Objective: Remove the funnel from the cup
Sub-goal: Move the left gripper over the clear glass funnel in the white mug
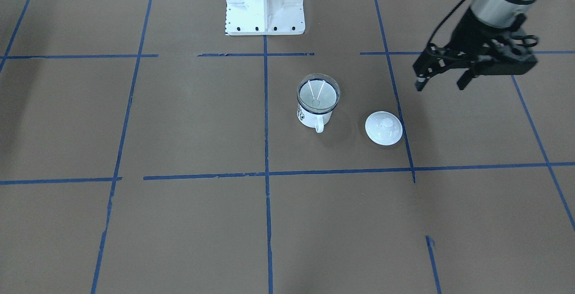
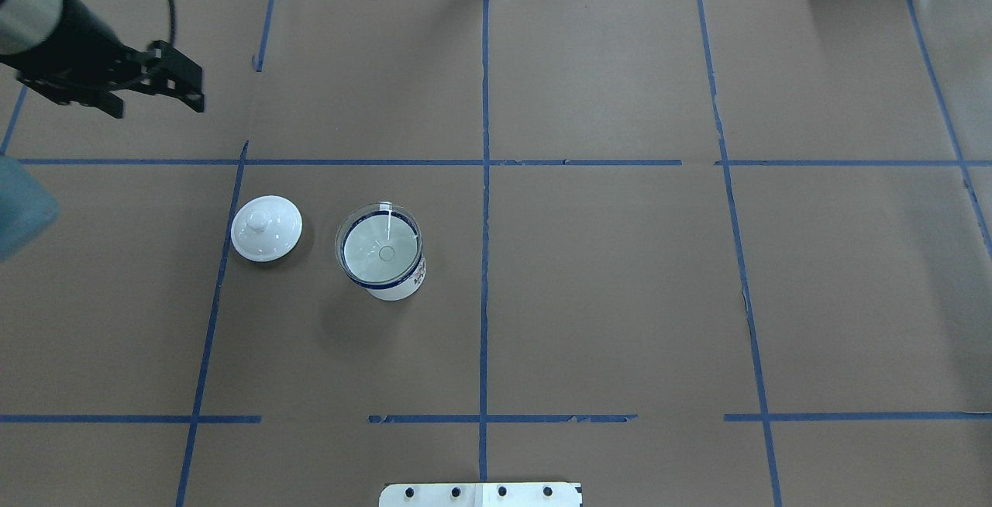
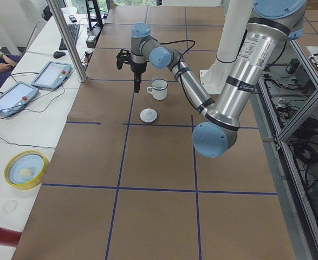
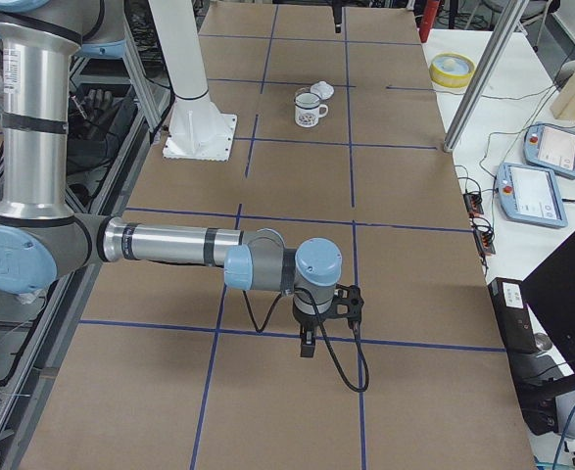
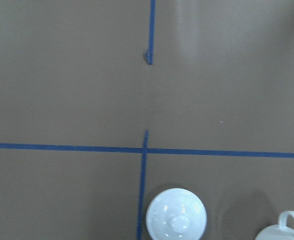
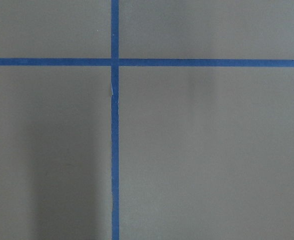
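The cup [image 1: 313, 116] is a white enamel mug with a dark blue rim. It stands upright on the brown table, left of centre in the overhead view [image 2: 397, 284]. The clear funnel [image 1: 318, 92] sits in its mouth, rim resting on the mug's rim [image 2: 380, 247]. My left gripper [image 1: 440, 86] is open and empty. It hangs above the table, beyond the white lid and well apart from the cup [image 2: 157, 106]. In the left wrist view only the cup's handle [image 5: 290, 223] shows, at the bottom right. My right gripper [image 4: 309, 348] shows only in the exterior right view; it is open.
A round white domed lid [image 1: 383, 127] lies on the table beside the cup, on my left [image 2: 266, 228]. The white robot base [image 1: 265, 2] stands behind the cup. Blue tape lines cross the table. A yellow bowl [image 3: 26, 169] and tablets sit off the far edge.
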Available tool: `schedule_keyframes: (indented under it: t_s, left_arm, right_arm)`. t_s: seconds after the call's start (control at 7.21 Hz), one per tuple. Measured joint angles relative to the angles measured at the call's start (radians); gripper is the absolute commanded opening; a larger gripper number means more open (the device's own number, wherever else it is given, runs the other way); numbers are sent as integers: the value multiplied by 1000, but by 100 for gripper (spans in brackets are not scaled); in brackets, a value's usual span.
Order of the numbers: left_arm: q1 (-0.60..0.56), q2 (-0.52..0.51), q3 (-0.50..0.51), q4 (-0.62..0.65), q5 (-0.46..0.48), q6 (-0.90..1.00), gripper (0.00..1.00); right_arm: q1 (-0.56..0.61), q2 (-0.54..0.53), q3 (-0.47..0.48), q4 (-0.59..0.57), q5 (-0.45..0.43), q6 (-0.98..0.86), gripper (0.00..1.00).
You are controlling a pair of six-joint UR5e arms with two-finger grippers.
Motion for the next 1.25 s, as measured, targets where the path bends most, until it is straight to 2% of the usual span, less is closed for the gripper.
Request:
schedule_keyframes:
  t_s: [0.42,0.69,0.97,1.25]
  left_arm:
    - [202,-137,84,4,107,-176,100]
    - [296,-166,110,4,221,-205,100]
    - [360,-232,189,4,258,-259,100]
    - [387,-275,243,1,264,-278,92]
  right_arm:
    - [0,0,0,0,0,0,100]
    - [0,0,0,0,0,0,100]
    - [0,0,0,0,0,0,100]
    - [0,0,0,0,0,0,100]
